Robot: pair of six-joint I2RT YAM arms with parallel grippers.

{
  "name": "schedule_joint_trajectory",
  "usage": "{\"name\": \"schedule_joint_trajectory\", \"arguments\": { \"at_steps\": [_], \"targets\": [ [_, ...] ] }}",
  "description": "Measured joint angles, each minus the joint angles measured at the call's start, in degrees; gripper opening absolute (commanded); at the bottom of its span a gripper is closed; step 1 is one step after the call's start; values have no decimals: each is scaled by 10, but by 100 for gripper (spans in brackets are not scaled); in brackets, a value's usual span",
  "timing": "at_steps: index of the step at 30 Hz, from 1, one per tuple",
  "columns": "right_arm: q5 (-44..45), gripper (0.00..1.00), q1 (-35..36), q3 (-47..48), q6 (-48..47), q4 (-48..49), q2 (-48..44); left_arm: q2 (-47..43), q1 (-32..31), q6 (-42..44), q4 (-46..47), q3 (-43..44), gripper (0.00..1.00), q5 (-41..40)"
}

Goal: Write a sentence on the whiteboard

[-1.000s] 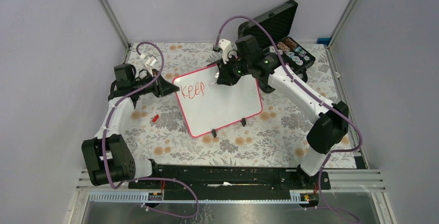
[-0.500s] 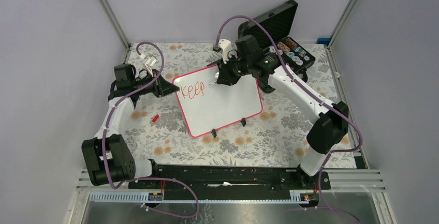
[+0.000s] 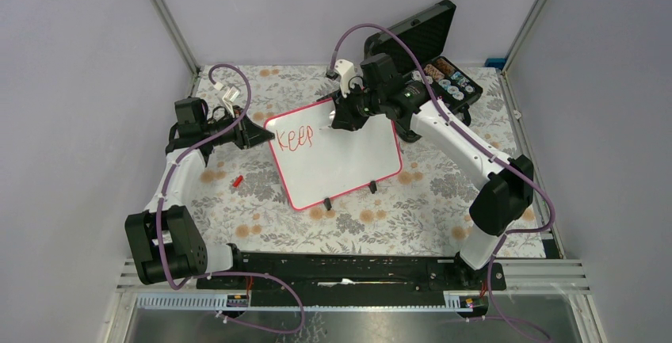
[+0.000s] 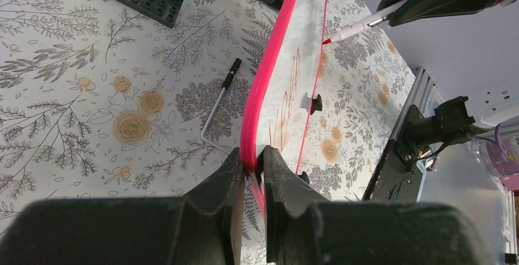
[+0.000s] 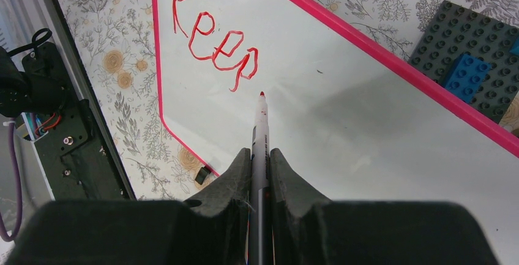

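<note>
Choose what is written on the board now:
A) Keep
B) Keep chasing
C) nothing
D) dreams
A: the right wrist view shows only the red word "Keep" on the board, and the white area beyond the pen tip is bare.

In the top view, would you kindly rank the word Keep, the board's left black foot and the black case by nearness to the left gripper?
1. Word Keep, just right of the left gripper.
2. Left black foot, at the whiteboard's near edge.
3. Black case, far right corner.
</note>
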Motion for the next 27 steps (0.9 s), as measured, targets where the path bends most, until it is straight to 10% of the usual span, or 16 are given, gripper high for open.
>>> {"name": "schedule_joint_trajectory", "arguments": {
  "at_steps": [27],
  "targets": [
    [31,0,0,14,-4,0,10,0,0,2,0,0,0,0]
  ]
}}
